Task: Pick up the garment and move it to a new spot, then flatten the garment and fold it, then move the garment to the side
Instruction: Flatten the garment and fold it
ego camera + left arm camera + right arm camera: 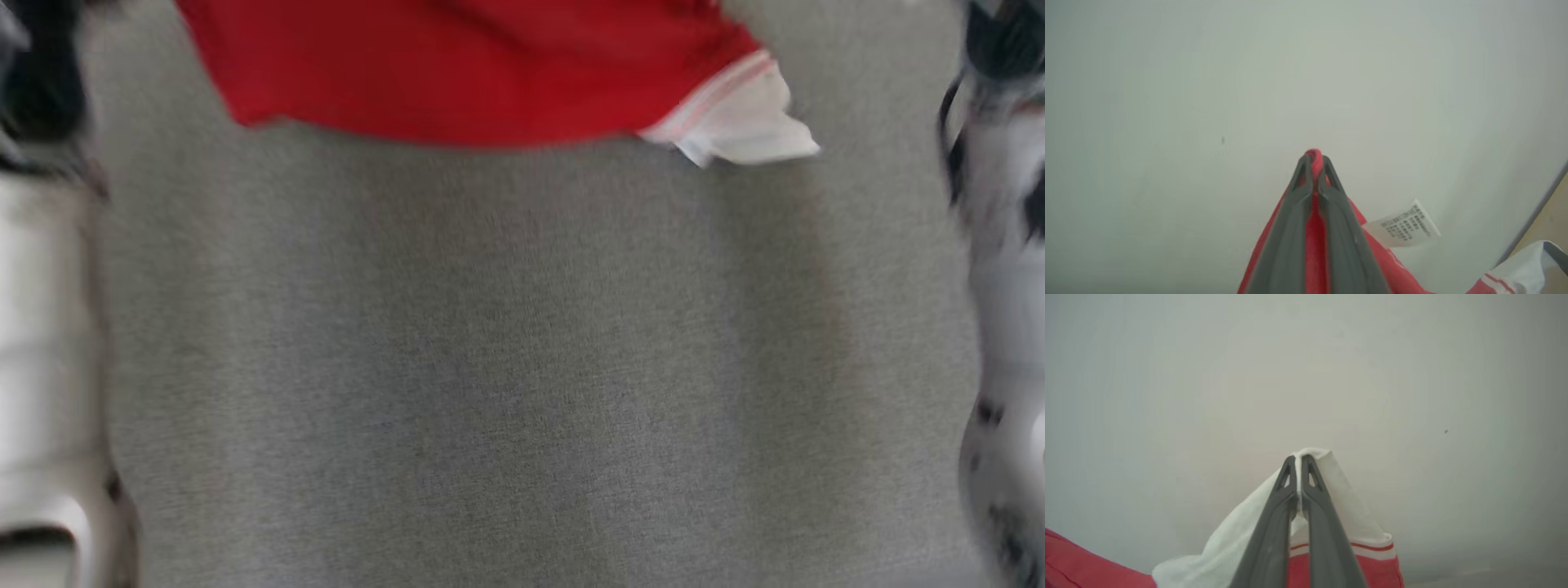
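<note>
Red and soft, the cloth garment sits at the top of the head view, stretched wide from side to side. It has a white part at its right end, with thin red and pink lines where the white meets the red. Under it is a flat grey cloth surface that looks woven. The head view is blurry, so I cannot tell if the garment's low edge touches the grey surface or hangs over it.

The pale left forearm runs up the left edge of the head view. The pale right forearm, with dark spots on it, runs up the right edge.

In the left wrist view, the left gripper has its two long dark fingers pinched tight on a fold of the red cloth. A little red bump pokes out past the tips. Just beside the fingers, a small white tag with tiny dark print sticks out from the red cloth. The print is too small to read. Behind it all is a plain pale background.

In the right wrist view, the right gripper is pinched tight on the white part of the garment. The white cloth hangs down on both sides of the fingers. Below it is a thin red line, then the red cloth.
</note>
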